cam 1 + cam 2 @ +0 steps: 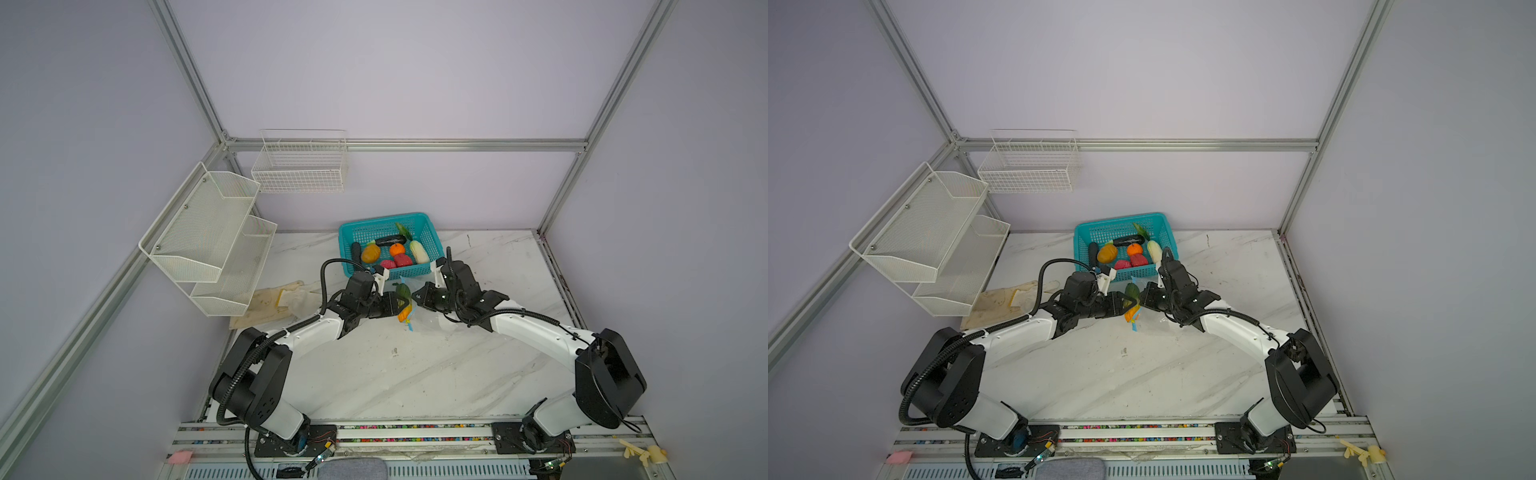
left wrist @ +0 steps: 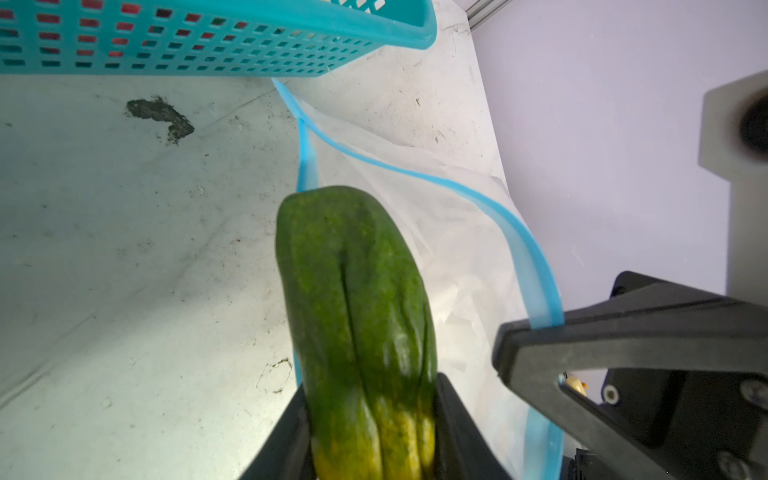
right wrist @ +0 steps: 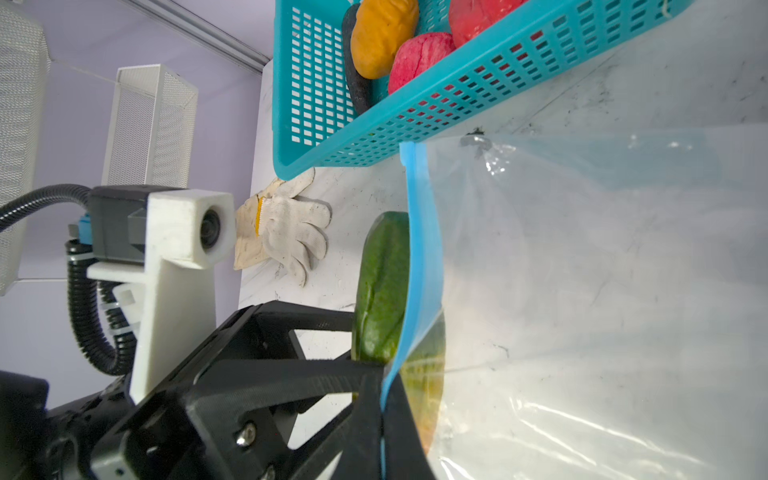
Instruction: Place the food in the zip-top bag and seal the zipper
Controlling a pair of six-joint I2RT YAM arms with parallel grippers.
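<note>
My left gripper is shut on a green-yellow papaya, gripped at its yellow end. The papaya lies across the mouth of the clear zip-top bag, which lies on the table just in front of the basket. My right gripper is shut on the upper strip of the light-blue zipper and lifts it, so the mouth gapes. In both top views the two grippers meet over the papaya. The rest of the food, including an orange, mango, eggplant and cabbage, lies in the basket.
The teal basket stands just behind the grippers, its wall close to the bag's far corner. A white work glove lies on paper at the left. White mesh shelves and a wire basket hang on the left and back walls.
</note>
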